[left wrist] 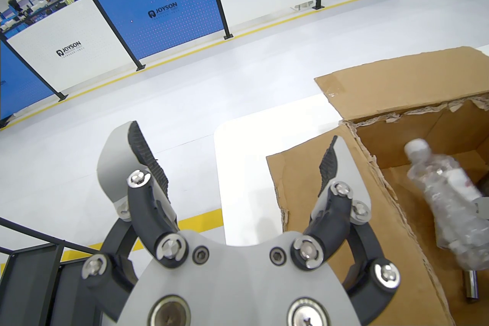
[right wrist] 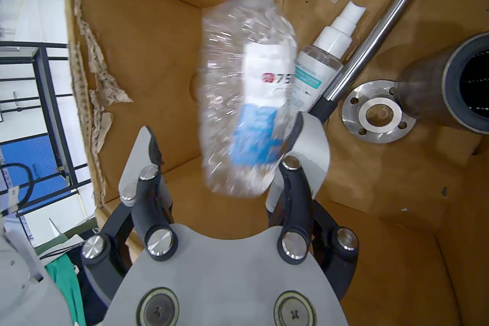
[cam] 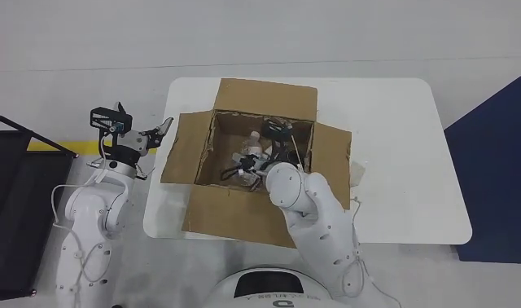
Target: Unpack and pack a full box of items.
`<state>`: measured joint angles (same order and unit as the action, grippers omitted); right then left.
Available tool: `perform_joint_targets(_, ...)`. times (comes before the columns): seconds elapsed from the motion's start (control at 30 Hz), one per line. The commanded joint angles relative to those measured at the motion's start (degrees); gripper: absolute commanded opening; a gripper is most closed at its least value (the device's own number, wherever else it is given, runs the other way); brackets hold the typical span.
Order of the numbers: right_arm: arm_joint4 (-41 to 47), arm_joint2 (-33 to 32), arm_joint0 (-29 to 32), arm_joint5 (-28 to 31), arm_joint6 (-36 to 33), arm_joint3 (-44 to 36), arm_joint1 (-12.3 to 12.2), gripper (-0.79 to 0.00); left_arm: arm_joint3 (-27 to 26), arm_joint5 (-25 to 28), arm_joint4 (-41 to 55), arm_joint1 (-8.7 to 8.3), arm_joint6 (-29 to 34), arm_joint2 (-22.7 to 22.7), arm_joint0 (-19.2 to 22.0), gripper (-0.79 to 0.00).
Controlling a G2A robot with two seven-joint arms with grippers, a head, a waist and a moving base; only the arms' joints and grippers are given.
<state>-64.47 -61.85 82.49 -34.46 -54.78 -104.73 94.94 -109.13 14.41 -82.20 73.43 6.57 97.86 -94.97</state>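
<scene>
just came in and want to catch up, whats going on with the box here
The right gripper is down inside the open cardboard box, open, with a water bottle between its fingers; one finger touches it, the other stands apart. A spray bottle, a metal rod, a flange and a dark tube lie on the box floor. The left gripper hangs open and empty beside the box's side flap, at the edge of the table.

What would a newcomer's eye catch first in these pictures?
First, the open cardboard box on the white table, with its flaps spread out. Inside it, a clear plastic bottle sits within the open right gripper, beside a spray bottle, a metal rod and a steel flange. The left gripper hangs open and empty by the box's flap.
</scene>
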Motion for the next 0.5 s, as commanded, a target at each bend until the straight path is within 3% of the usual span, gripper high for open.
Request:
perform_joint_targets(0.0, 0.57, -1.32, 2.69, 2.84, -1.37, -5.74, -0.58, 0.0, 0.0, 0.0, 0.0, 0.0, 0.0, 0.0, 0.0, 0.0)
perform_joint_targets(0.13, 3.99, -6.81, 9.07, 9.99, -3.05, -18.95, -1.93, 0.0, 0.0, 0.0, 0.0, 0.0, 0.0, 0.0, 0.0, 0.0)
perform_joint_targets(0.27, 13.95, -17.73, 14.66, 16.2, -4.47, -29.91, -3.02, 0.0, 0.0, 0.0, 0.0, 0.0, 0.0, 0.0, 0.0, 0.0)
perform_joint_targets(0.47, 33.26, -38.61, 15.89, 22.79, -7.96, -27.39, -4.34, 0.0, 0.0, 0.0, 0.0, 0.0, 0.0, 0.0, 0.0, 0.0)
